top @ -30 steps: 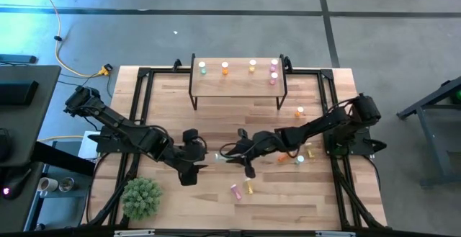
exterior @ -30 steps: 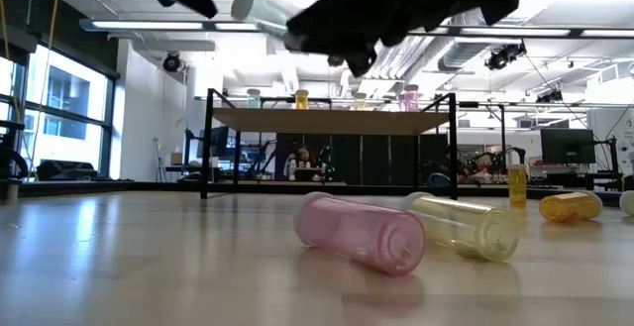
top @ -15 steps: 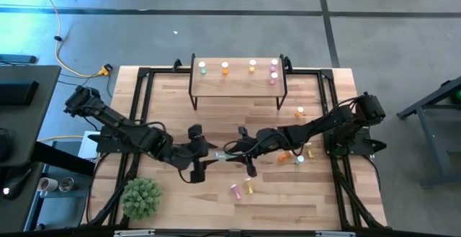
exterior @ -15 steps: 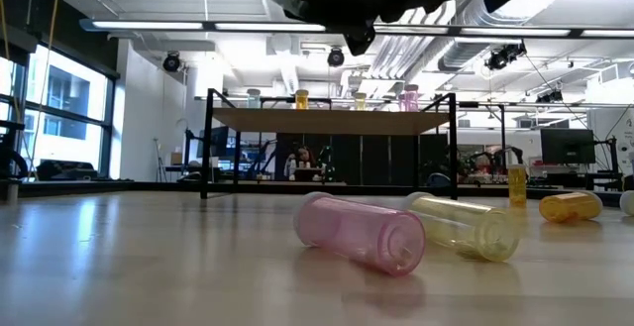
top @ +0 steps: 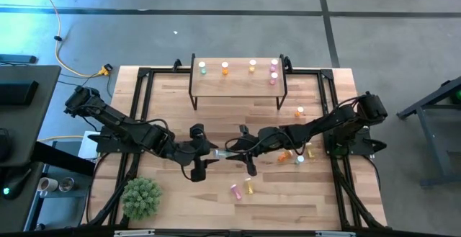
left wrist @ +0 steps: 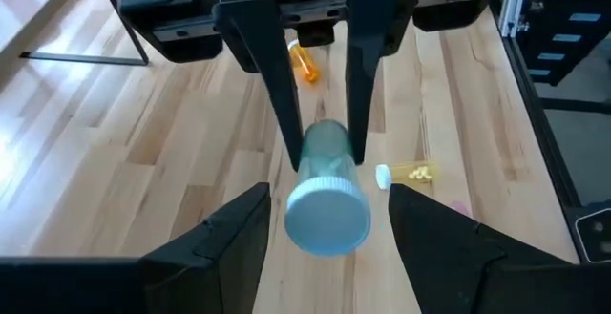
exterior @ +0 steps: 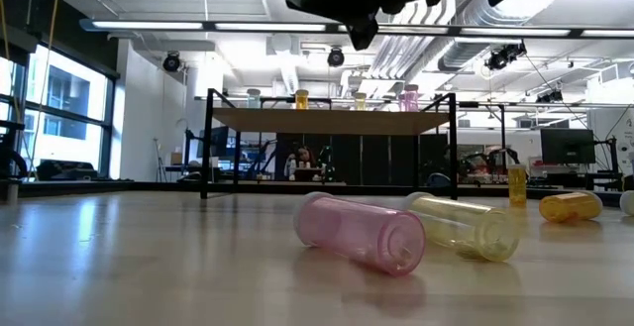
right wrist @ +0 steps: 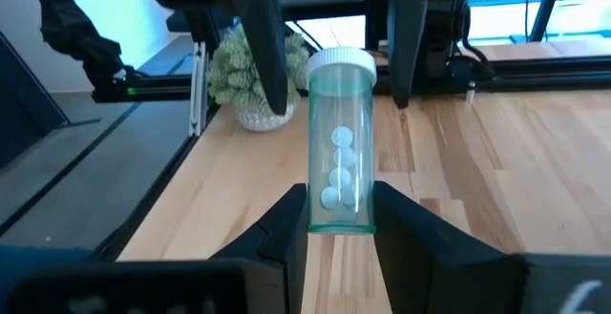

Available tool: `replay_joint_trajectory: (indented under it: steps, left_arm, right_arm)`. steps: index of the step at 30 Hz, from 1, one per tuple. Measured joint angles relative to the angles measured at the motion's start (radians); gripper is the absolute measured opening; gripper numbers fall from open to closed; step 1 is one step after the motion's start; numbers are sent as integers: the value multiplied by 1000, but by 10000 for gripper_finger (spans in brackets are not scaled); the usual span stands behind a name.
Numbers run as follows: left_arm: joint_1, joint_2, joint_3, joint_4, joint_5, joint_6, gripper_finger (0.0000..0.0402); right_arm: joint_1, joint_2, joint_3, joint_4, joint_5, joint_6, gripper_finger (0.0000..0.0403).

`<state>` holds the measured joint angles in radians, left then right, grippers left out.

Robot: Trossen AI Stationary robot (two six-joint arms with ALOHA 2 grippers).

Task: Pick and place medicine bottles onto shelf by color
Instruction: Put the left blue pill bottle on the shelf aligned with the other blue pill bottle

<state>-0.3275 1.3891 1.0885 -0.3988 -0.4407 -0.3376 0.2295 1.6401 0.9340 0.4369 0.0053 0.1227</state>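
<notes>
Green bottle (right wrist: 340, 169) clamped in right gripper (right wrist: 339, 220) mid-table; left gripper (left wrist: 326, 226) spread around its cap.

My fingers (right wrist: 286, 223) dark. Btl (right wrist: 340, 142) btwn them: clear green body, white cap, white pills. Pink btl (exterior: 362, 232), yellow btl (exterior: 466, 225) on light wood tabletop (exterior: 149, 267). Plant (top: 141, 197) green.

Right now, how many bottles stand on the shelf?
5 on the shelf: green bottle, orange bottle, yellow bottle, two pink bottles at its right end.
</notes>
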Motion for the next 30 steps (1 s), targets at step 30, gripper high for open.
replay_joint_trajectory:
  steps: [30]
  left_arm:
    - [0, 0, 0, 0, 11, -7, 116]
  right_arm:
    - [0, 0, 0, -6, 11, 30, 100]
